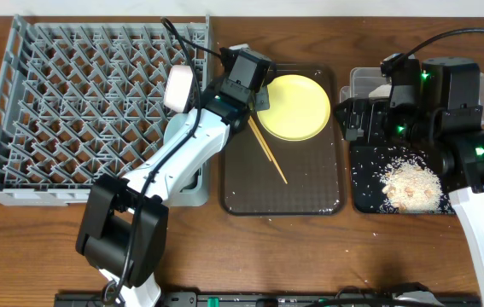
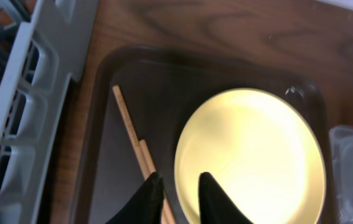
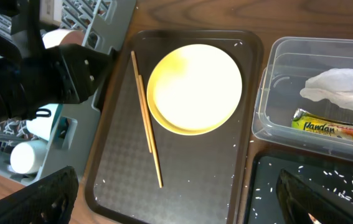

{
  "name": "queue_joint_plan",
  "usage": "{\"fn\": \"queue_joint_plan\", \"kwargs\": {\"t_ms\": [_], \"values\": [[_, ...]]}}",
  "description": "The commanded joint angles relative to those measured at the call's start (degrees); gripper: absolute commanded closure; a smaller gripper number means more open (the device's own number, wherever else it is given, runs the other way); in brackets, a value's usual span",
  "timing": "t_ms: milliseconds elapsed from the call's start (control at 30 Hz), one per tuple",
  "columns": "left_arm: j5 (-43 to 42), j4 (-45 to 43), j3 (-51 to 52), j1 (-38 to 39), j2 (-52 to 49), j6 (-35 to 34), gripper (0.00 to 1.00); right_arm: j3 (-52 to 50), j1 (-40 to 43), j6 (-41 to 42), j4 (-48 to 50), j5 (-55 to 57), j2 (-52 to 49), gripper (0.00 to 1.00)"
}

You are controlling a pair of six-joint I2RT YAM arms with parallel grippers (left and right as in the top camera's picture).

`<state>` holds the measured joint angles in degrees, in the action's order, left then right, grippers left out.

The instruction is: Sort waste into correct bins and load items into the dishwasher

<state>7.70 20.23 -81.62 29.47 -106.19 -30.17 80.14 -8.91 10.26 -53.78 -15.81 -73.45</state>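
The round yellow plate (image 1: pixel 297 107) lies at the back of the dark brown serving tray (image 1: pixel 301 192), with the wooden chopsticks (image 1: pixel 269 153) to its left. My left gripper (image 2: pixel 181 186) is closed to a narrow gap above the plate's (image 2: pixel 251 162) left rim, one finger outside by the chopsticks (image 2: pixel 129 134), one over the plate. My right gripper (image 3: pixel 182 205) is wide open and empty, over the edge between the brown tray (image 3: pixel 120 174) and the black tray (image 3: pixel 269 186). The napkin (image 3: pixel 344 87) and snack wrapper (image 3: pixel 332 127) lie in the clear tub (image 3: pixel 269 74).
The grey dish rack (image 1: pixel 20 128) fills the left of the table and holds a white cup (image 3: pixel 27 155). Rice scraps (image 1: pixel 411 183) are heaped in the black tray (image 1: pixel 365 183). A few grains lie on the brown tray. My left arm (image 1: pixel 182 153) crosses the rack's right edge.
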Motion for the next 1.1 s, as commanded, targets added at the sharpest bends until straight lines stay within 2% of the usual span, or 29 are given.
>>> {"fn": "queue_joint_plan", "kwargs": {"t_ms": [0,267,367,533,700,867,1067], "values": [[-3.4,3.3,-1.2,0.3,-0.9,-0.5,0.75,0.3,0.0,0.6,0.0,0.2,-0.1,0.01],[-4.4,17.9,-11.4,0.2,-0.9,1.3,0.69,0.3,0.0,0.6,0.0,0.2,-0.1,0.01],[-7.4,21.6,-16.0,0.2,-1.3,2.5,0.68,0.3,0.0,0.6,0.0,0.2,-0.1,0.01],[-13.0,22.7,-18.9,-0.2,-4.7,3.0,0.66,0.3,0.0,0.6,0.0,0.2,-0.1,0.01],[-19.5,22.4,-18.9,-1.2,-12.4,2.0,0.63,0.3,0.0,0.6,0.0,0.2,-0.1,0.01],[-20.4,21.8,-18.9,-1.1,-19.6,-0.3,0.62,0.3,0.0,0.6,0.0,0.2,-0.1,0.01],[-20.3,20.9,-18.9,-1.1,-22.4,-1.0,0.62,0.3,0.0,0.6,0.0,0.2,-0.1,0.01]]}}
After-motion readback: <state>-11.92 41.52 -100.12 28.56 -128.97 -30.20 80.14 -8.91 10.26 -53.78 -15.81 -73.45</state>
